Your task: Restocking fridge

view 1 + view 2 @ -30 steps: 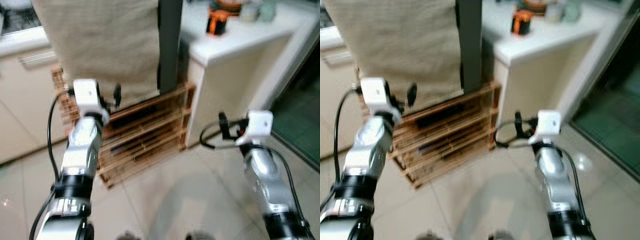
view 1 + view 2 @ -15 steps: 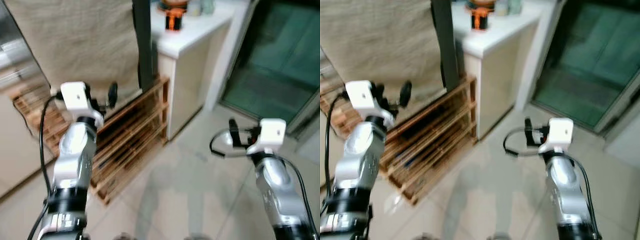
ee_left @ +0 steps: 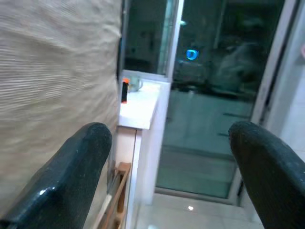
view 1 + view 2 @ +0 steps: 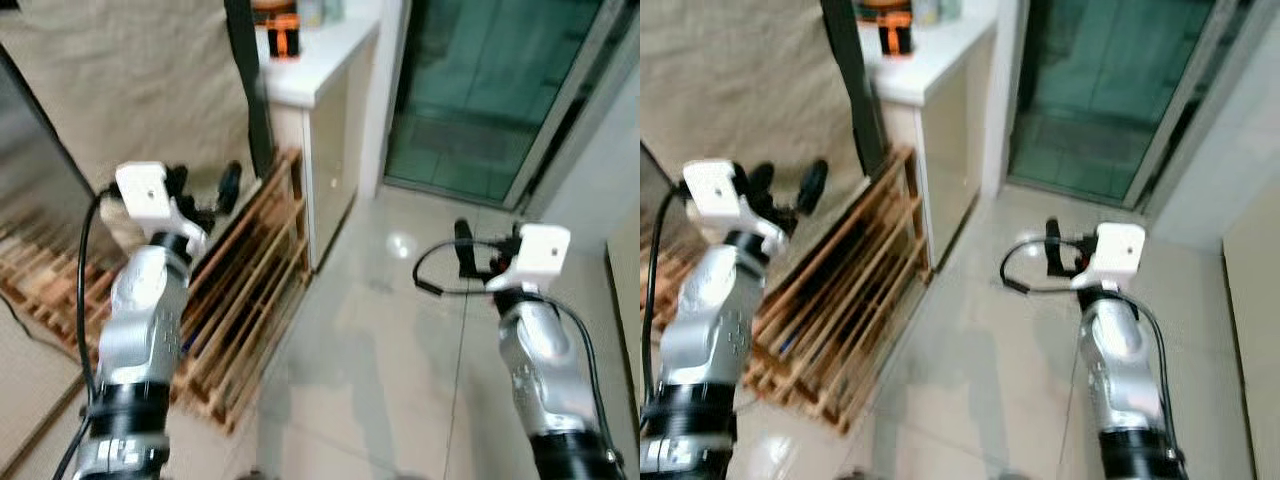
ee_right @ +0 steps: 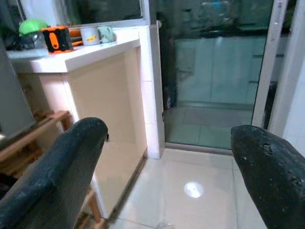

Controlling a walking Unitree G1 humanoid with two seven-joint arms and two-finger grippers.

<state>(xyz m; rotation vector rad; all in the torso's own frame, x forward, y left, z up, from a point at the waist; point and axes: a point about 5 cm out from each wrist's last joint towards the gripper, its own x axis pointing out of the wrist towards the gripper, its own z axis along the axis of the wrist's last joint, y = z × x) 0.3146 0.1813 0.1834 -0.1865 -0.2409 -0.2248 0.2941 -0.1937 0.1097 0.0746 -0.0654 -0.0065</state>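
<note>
My left gripper (image 4: pixel 205 182) is raised at chest height in front of a beige cloth (image 4: pixel 130 90), open with nothing between its fingers (image 3: pixel 90 157). My right gripper (image 4: pixel 480 250) is held up over the tiled floor (image 4: pixel 400 340), also open and empty; its wide-apart fingers (image 5: pixel 76 157) point toward a white counter (image 5: pixel 95 50) and a glass door (image 5: pixel 214 90). An orange and black container (image 4: pixel 277 25) stands on the white counter (image 4: pixel 320 50).
A slatted wooden rack (image 4: pixel 240 290) leans low against the counter's side, below a dark upright post (image 4: pixel 245 90). A dark glass sliding door (image 4: pixel 480 90) with a pale frame stands at the far right. A grey panel (image 4: pixel 40 170) shows at the left edge.
The camera has swung to the right: rack, cloth and counter have slid left and the glass door has come into view. Both arms keep the same raised pose, grippers open.
</note>
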